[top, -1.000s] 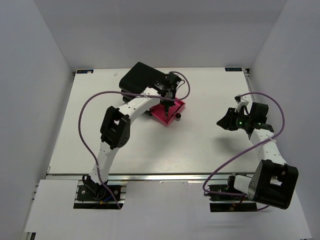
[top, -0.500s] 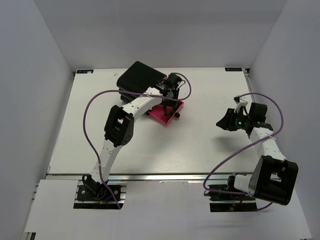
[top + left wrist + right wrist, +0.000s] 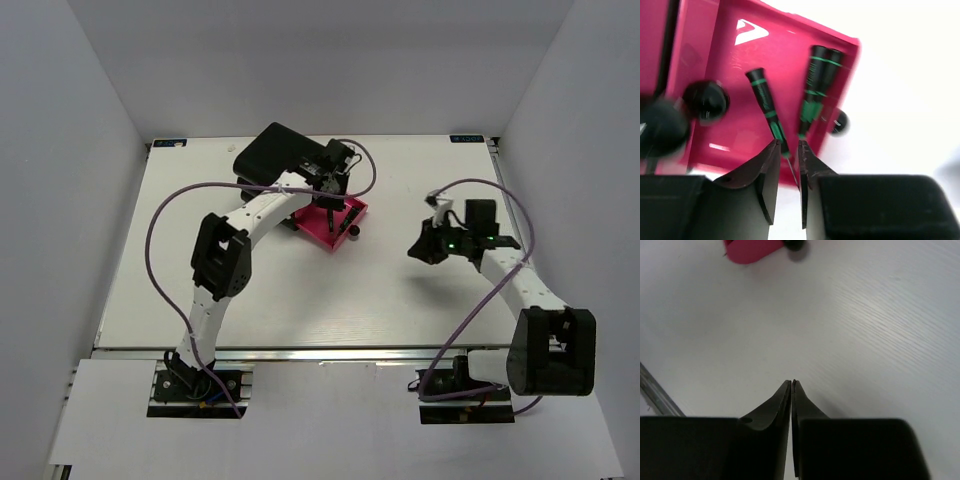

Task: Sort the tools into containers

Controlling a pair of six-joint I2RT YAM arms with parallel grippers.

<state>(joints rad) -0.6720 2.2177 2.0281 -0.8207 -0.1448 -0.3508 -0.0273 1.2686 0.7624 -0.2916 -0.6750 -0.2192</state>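
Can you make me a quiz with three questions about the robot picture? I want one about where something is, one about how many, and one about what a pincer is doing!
1. Where do the thin black-and-green screwdrivers lie?
A. in a blue cup
B. in the pink drawer
C. on a plate

2. How many screwdrivers are in that drawer?
A. one
B. five
C. three

3. What is the right pincer doing?
A. shut, with nothing in it
B. wide open
C. holding a banana

Answers:
1. B. The left wrist view shows them resting on the pink floor of the drawer.
2. C. One lies alone and two lie side by side.
3. A. In the right wrist view its two fingers meet, with only bare table beyond them.
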